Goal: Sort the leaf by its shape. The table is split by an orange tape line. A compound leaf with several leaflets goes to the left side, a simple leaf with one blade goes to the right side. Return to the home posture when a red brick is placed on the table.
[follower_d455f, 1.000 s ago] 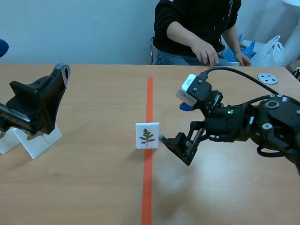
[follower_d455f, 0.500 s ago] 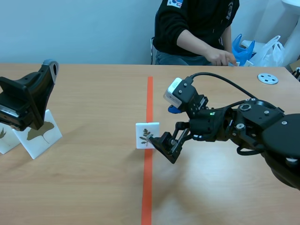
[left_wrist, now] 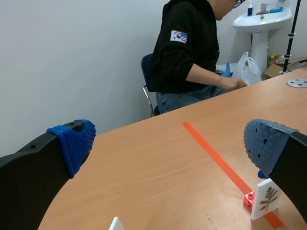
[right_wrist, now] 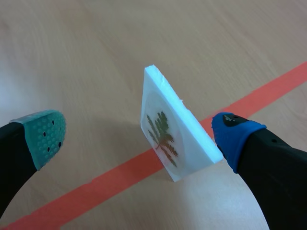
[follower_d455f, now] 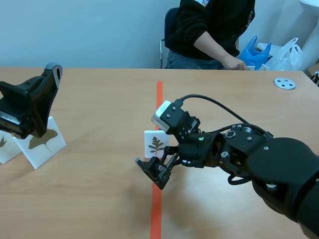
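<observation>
on the orange tape line [follower_d455f: 158,102], mid-table, a white leaf card [follower_d455f: 156,144] stands upright inside the right gripper's [follower_d455f: 152,172] spread fingers.
from the scene view the right gripper sits low at the card's six o'clock, released and grasping nothing; its wrist view shows the card ahead between the pads, far nearer the blue pad [right_wrist: 235,136] than the teal one [right_wrist: 45,136], contact unclear. the card's picture is a dark green leaf with many small lobes. the left gripper [follower_d455f: 25,112] hangs raised at the table's nine o'clock, fingers wide apart, above a white ginkgo-leaf card [follower_d455f: 42,142]. a person [follower_d455f: 209,30] sits at twelve o'clock.
</observation>
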### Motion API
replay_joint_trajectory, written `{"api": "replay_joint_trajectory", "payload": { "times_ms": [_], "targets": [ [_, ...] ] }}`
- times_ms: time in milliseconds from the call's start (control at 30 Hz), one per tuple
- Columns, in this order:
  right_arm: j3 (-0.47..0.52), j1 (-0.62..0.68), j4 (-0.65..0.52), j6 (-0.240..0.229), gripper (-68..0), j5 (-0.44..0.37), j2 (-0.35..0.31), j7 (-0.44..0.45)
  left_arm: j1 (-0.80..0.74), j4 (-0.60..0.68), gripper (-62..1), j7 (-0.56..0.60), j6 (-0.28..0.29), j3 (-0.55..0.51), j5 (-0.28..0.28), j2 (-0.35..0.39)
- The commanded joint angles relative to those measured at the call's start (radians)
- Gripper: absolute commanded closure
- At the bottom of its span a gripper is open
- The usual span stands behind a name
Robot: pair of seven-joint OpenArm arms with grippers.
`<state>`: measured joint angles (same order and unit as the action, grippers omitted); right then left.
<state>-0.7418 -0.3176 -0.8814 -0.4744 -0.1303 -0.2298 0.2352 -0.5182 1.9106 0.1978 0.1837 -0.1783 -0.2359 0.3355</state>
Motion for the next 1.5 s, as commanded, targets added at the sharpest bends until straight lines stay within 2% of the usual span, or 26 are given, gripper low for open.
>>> {"api": "replay_joint_trajectory", "payload": {
  "times_ms": [0,133,333,433,533,600,767,800,1033,1233,1467],
  "targets": [
    [0.009,-0.02,-0.011,0.004,-61.1,-0.01,-0.008,0.02,-0.003,0.004,-62.3,0.014,-0.005,-0.008,-0.006,0.0],
    [0.009,-0.019,0.01,0.03,-53.6,-0.01,-0.009,0.042,-0.003,0.004,-62.3,0.014,-0.005,-0.008,-0.006,0.0],
    [0.009,-0.005,0.021,0.043,-48.1,-0.01,-0.009,0.053,-0.003,0.004,-62.3,0.014,-0.005,-0.008,-0.006,0.0],
    [0.01,0.009,0.022,0.086,-44.7,-0.01,-0.011,0.072,-0.003,0.004,-62.3,0.014,-0.005,-0.008,-0.006,0.001],
    [0.01,0.025,0.022,0.089,-38.5,-0.01,-0.011,0.09,-0.003,0.004,-62.3,0.014,-0.005,-0.008,-0.006,0.001],
    [0.01,0.035,0.021,0.094,-31.3,-0.01,-0.011,0.101,-0.003,0.004,-62.3,0.014,-0.005,-0.008,-0.006,0.001],
    [0.01,0.041,0.021,0.143,-2.8,-0.011,-0.011,0.111,-0.003,0.004,-62.3,0.014,-0.005,-0.008,-0.006,0.001],
    [0.01,0.041,0.021,0.153,-0.2,-0.011,-0.011,0.112,-0.003,0.004,-62.3,0.014,-0.005,-0.008,-0.006,0.001],
    [0.01,0.041,0.021,0.199,-0.6,-0.011,-0.011,0.13,-0.003,0.004,-62.3,0.014,-0.005,-0.008,-0.006,0.001],
    [0.035,0.042,0.017,0.199,-0.6,-0.011,-0.016,0.147,-0.003,0.004,-62.3,0.014,-0.005,-0.008,-0.006,0.001],
    [0.224,0.118,-0.087,0.198,-0.6,-0.012,-0.076,0.117,-0.003,0.004,-62.3,0.014,-0.005,-0.008,-0.006,0.004]
  ]
}}
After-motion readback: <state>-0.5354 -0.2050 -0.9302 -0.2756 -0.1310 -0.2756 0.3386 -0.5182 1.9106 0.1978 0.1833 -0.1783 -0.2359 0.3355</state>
